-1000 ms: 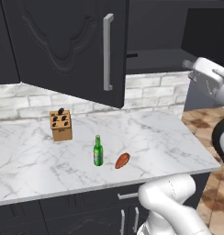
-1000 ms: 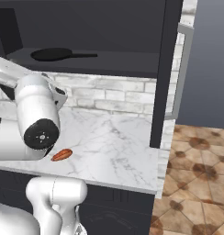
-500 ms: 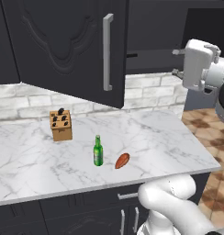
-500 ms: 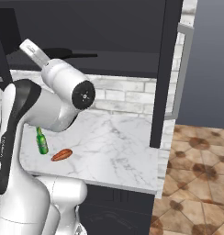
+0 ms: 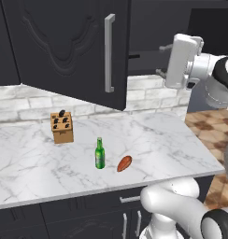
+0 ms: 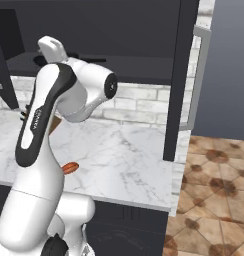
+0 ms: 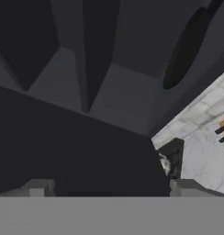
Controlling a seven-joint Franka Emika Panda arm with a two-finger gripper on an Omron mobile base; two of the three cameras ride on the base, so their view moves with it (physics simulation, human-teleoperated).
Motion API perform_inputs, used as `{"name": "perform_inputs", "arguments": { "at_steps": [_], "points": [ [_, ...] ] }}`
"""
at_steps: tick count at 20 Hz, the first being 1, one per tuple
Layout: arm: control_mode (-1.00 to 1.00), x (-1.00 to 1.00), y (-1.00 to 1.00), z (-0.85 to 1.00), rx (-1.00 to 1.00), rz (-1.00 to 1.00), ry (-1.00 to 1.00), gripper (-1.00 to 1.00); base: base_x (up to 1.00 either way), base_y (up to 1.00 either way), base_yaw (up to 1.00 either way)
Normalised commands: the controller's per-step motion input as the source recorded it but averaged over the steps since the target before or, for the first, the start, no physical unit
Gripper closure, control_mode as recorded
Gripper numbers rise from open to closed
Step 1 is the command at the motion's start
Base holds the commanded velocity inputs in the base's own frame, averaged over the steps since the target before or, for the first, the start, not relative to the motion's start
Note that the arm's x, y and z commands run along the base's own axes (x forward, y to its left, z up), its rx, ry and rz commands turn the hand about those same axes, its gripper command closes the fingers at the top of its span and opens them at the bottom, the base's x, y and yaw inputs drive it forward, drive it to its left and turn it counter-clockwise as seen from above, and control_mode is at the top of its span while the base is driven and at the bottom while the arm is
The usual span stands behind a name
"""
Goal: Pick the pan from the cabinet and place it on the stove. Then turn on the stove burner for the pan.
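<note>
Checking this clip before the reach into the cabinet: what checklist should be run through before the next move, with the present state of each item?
1. Cabinet door swung open: ok.
2. Fingers spread wide, nothing between them: ok.
3. Pan on the cabinet shelf, ahead of the hand: ok.
4. Fingers around the pan handle: not ok, they stand short of it.
5. Fingers lined up with the handle: cannot tell.
6. Bottle and knife block out of the way, low on the counter: ok.
</note>
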Motion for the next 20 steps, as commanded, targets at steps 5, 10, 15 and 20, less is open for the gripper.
{"name": "perform_inputs", "arguments": {
  "at_steps": [5,10,15,20],
  "points": [
    [-1.0,0.12,0.54,-0.11,0.07,0.2,0.14,-1.0,0.0,0.0,0.0],
    [-1.0,-0.12,0.66,-0.07,0.02,0.19,0.06,-1.0,0.0,0.0,0.0],
    [-1.0,-0.33,0.78,-0.06,0.0,0.18,0.02,-1.0,0.0,0.0,0.0],
    [-1.0,-0.49,0.76,-0.04,0.0,0.18,0.0,-1.0,0.0,0.0,0.0]
  ]
}}
